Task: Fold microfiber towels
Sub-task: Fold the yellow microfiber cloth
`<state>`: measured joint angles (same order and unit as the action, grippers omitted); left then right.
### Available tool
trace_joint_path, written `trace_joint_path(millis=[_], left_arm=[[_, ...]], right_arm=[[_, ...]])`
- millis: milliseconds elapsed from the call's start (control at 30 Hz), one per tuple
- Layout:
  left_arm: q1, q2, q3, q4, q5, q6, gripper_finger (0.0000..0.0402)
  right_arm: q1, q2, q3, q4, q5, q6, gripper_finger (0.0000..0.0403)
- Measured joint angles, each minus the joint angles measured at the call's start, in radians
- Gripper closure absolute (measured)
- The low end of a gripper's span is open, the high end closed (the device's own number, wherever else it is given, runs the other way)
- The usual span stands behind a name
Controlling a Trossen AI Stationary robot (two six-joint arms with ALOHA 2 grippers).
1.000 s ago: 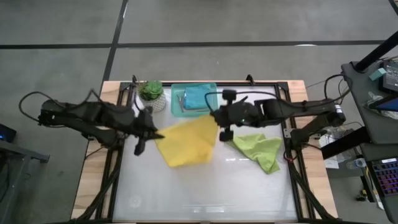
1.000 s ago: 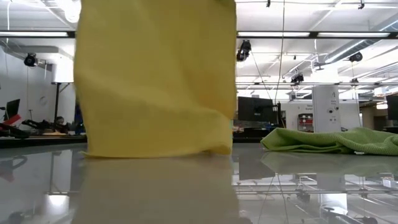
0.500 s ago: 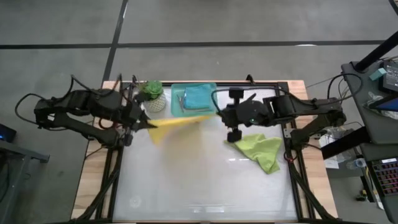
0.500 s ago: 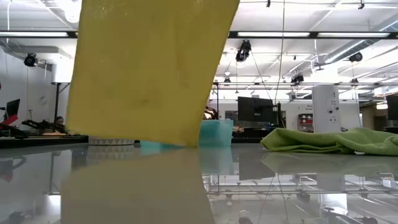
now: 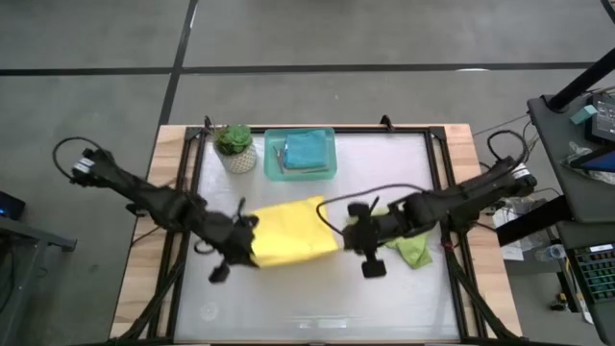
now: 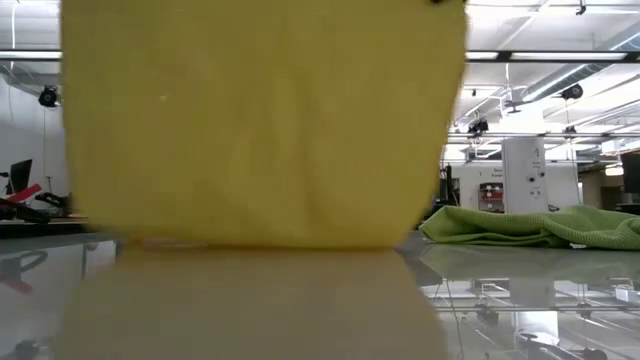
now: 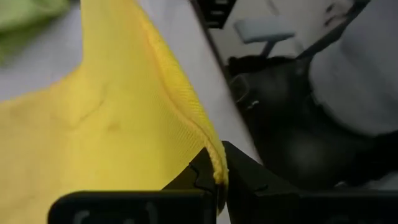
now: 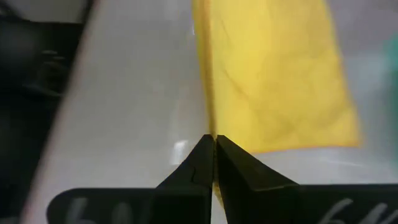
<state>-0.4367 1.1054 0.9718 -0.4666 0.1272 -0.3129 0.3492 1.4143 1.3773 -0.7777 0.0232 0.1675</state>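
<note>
Mid-fold, the left pincer (image 5: 242,252) and the right pincer (image 5: 348,234) each stay clamped on a corner of the yellow towel (image 5: 288,232) hanging at the bench (image 5: 317,303) middle, which next needs laying flat.

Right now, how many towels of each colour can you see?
Yellow towel: 1
Lime green towel: 1
Teal-blue towel in the tray: 1 showing, possibly more stacked beneath
Total: 3
</note>
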Motion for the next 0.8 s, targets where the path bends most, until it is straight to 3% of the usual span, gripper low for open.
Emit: trace_joint_path(millis=[133,267,433,633,800], left_arm=[[-0.073,0.102,-0.062,0.227,0.003,-0.143,0.0401],[-0.137,0.222,-0.078,0.311,0.004,-0.272,0.0401],[-0.182,0.33,-0.08,0.298,0.018,-0.412,0.0401],[-0.185,0.401,-0.085,0.282,0.025,-0.445,0.0402],[-0.18,0.409,-0.093,0.084,0.02,-0.539,0.0402]], right_arm=[[0.038,0.002,-0.123,0.182,-0.159,0.111,0.0395],[0.058,0.026,-0.2,0.299,-0.236,0.182,0.0395],[0.054,0.086,-0.223,0.351,-0.237,0.172,0.0394],[0.003,0.188,-0.177,0.336,-0.169,0.05,0.0394],[-0.062,0.258,-0.135,0.312,-0.07,-0.073,0.0394]])
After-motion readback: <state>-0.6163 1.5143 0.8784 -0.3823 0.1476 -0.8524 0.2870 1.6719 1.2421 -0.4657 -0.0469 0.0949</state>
